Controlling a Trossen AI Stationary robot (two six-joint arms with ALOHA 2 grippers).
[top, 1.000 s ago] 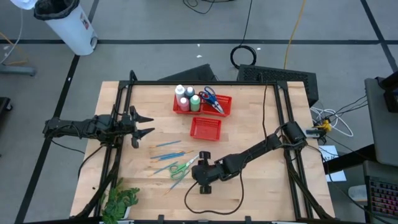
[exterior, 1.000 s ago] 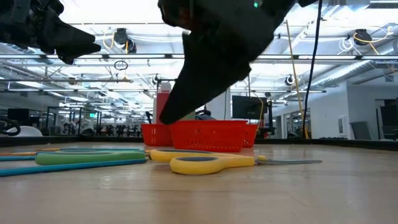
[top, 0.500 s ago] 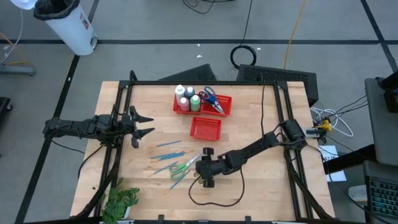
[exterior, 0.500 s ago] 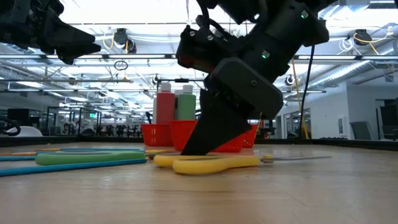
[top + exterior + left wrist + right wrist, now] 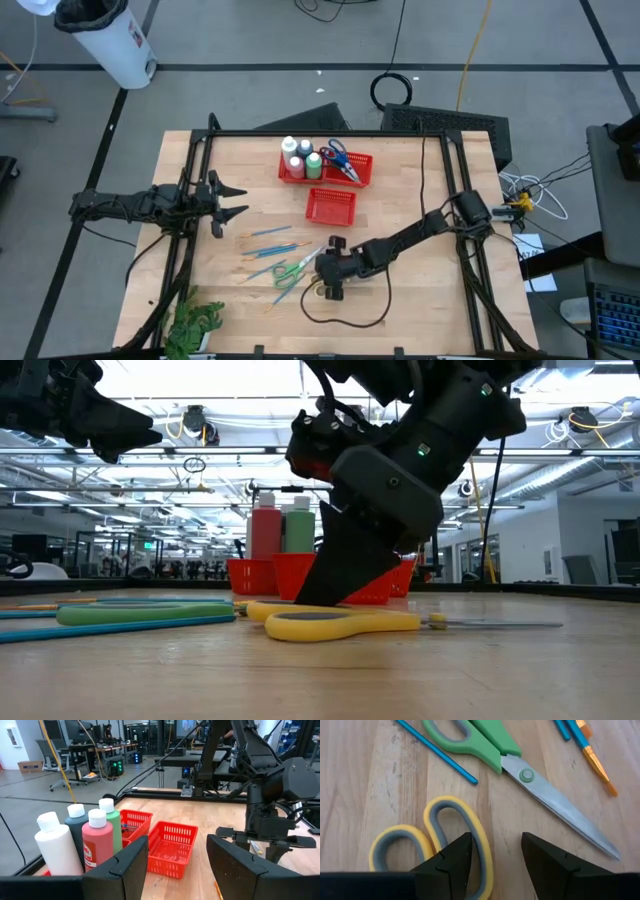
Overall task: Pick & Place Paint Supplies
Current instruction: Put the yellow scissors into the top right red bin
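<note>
My worry is that my right hand (image 5: 492, 862), open and empty with its fingertips low over the bench (image 5: 420, 300), clips only the outer rim of a loop of the yellow-handled scissors (image 5: 437, 840), skidding them flat into the green-handled scissors (image 5: 485, 742) just beside. That loop lies under one finger, not between both.
</note>
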